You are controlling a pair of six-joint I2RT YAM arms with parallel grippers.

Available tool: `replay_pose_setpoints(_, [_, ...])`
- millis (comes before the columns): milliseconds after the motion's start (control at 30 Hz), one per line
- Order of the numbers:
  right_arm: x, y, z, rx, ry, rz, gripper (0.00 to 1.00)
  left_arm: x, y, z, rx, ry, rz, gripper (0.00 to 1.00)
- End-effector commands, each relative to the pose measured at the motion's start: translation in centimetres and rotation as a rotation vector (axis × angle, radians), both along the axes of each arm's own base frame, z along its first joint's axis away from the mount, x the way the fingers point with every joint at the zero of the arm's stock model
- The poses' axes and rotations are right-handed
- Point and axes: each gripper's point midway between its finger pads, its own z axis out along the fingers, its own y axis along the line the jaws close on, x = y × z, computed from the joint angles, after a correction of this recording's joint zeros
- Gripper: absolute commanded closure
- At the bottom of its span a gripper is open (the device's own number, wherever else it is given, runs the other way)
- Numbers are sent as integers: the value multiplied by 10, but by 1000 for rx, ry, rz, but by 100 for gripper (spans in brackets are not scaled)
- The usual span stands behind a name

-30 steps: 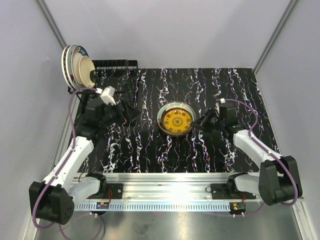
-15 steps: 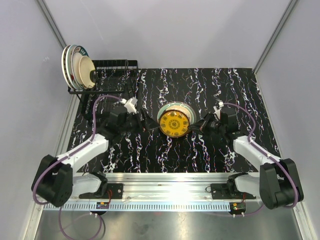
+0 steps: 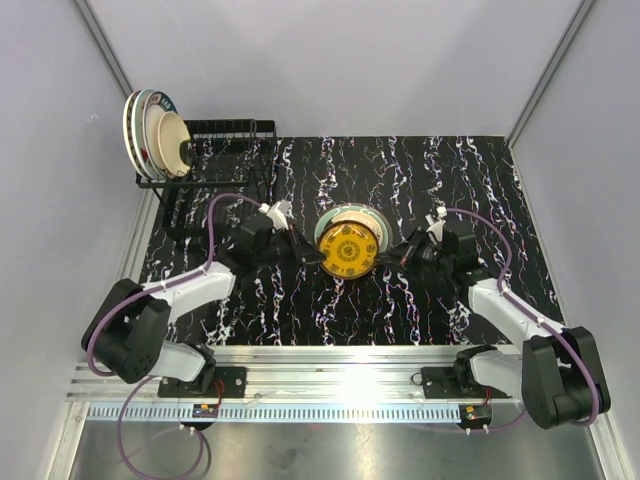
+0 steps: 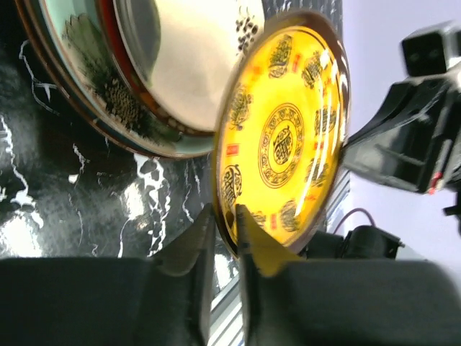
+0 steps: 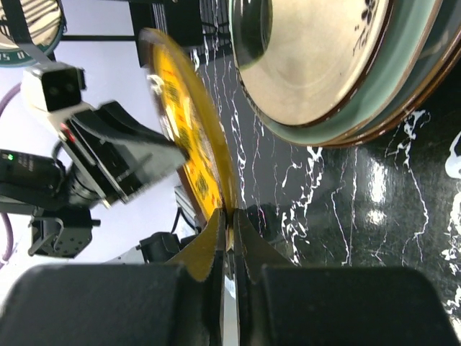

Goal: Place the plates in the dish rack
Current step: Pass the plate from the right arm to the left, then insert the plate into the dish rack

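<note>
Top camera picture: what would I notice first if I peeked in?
The bright yellow plate, tipped up in the middle of the table, with the left gripper and right gripper pinching its rim from opposite sides. More plates lie stacked just behind it, and others stand in the dish rack at the far left corner.

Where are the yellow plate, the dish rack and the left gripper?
yellow plate (image 3: 347,250), top view, middle of its patterned face.
dish rack (image 3: 230,135), top view, its bare slot wires.
left gripper (image 4: 225,216), left wrist view, between the fingertips at the plate's rim.
</note>
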Motion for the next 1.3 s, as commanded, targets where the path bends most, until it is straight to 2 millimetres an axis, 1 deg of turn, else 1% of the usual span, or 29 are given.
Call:
replay_pose_setpoints(0, [-4, 6, 18, 34, -83, 42, 100, 12, -12, 35, -99, -109, -4, 89])
replay_pose_setpoints(100, [-5, 6, 14, 25, -79, 47, 100, 10, -12, 40, -119, -106, -3, 94])
replay_pose_setpoints(133, [-6, 7, 14, 24, -79, 49, 100, 9, -12, 42, -121, -110, -4, 100])
replay_pose_setpoints(167, [-6, 7, 13, 21, -77, 49, 100, 9, -12, 44, -124, -114, -4, 100])
replay_pose_setpoints(267, [-6, 5, 11, 1, -71, 49, 79, 11, -10, 51, -108, -133, 2, 100])
replay_pose_setpoints(300, [-5, 4, 11, -16, -84, 51, 67, 8, -5, 51, -81, -122, 10, 100])
replay_pose_setpoints(333, [-5, 3, 11, -26, -86, 52, 63, 13, 0, 52, -44, -154, 34, 100])
replay_pose_setpoints(400, [-5, 1, 14, -52, -101, 54, 58, 16, 7, 76, -26, -219, 62, 100])
replay_pose_setpoints(433, [-4, 0, 15, -63, -109, 46, 55, 18, 18, 71, 45, -221, 92, 100])
replay_pose_setpoints(467, [-4, -2, 16, -80, -115, 47, 54, 23, 21, 89, 57, -262, 110, 100])
replay_pose_setpoints(500, [-4, -2, 18, -85, -126, 47, 53, 19, 30, 96, 92, -270, 127, 100])
replay_pose_setpoints(533, [-4, -3, 19, -90, -130, 47, 52, 24, 40, 105, 138, -318, 162, 100])
replay_pose_setpoints(600, [-4, -3, 19, -101, -136, 52, 52, 26, 54, 145, 150, -407, 216, 100])
replay_pose_setpoints(633, [-4, -4, 18, -104, -138, 54, 51, 28, 69, 148, 222, -426, 256, 100])
replay_pose_setpoints(667, [-4, -3, 18, -105, -141, 57, 51, 31, 77, 175, 227, -481, 293, 100])
replay_pose_setpoints(700, [-4, -3, 16, -105, -139, 60, 51, 31, 94, 200, 282, -536, 346, 100])
replay_pose_setpoints(733, [-5, -2, 15, -106, -138, 66, 51, 31, 103, 195, 336, -538, 360, 100])
replay_pose_setpoints(767, [-5, -3, 14, -108, -138, 69, 51, 31, 113, 227, 343, -595, 401, 100])
replay_pose_setpoints(800, [-5, -2, 13, -109, -141, 77, 51, 28, 125, 230, 402, -590, 422, 100])
replay_pose_setpoints(833, [-5, -2, 12, -111, -144, 82, 51, 30, 144, 260, 452, -650, 495, 100])
replay_pose_setpoints(900, [-6, -2, 11, -121, -154, 94, 51, 30, 165, 274, 542, -665, 553, 100])
replay_pose_setpoints(933, [-6, -2, 10, -125, -155, 97, 51, 30, 184, 297, 596, -708, 623, 100])
replay_pose_setpoints(967, [-6, -2, 10, -133, -165, 105, 54, 30, 195, 306, 633, -722, 660, 100])
replay_pose_setpoints(1000, [-6, -2, 10, -137, -171, 109, 59, 31, 203, 309, 675, -722, 684, 100])
replay_pose_setpoints(1033, [-6, -3, 9, -142, -170, 113, 62, 32, 218, 316, 734, -732, 730, 100])
replay_pose_setpoints(1100, [-5, -3, 7, -159, -179, 123, 79, 32, 240, 334, 787, -748, 809, 100])
replay_pose_setpoints(1167, [-3, -3, 8, -172, -202, 133, 92, 35, 259, 336, 837, -735, 869, 100])
replay_pose_setpoints(1233, [-7, -5, 1, -188, -174, 143, 100, 38, 270, 340, 868, -738, 898, 100])
replay_pose_setpoints(1267, [-6, -5, 1, -198, -178, 149, 100, 44, 278, 339, 894, -721, 921, 100])
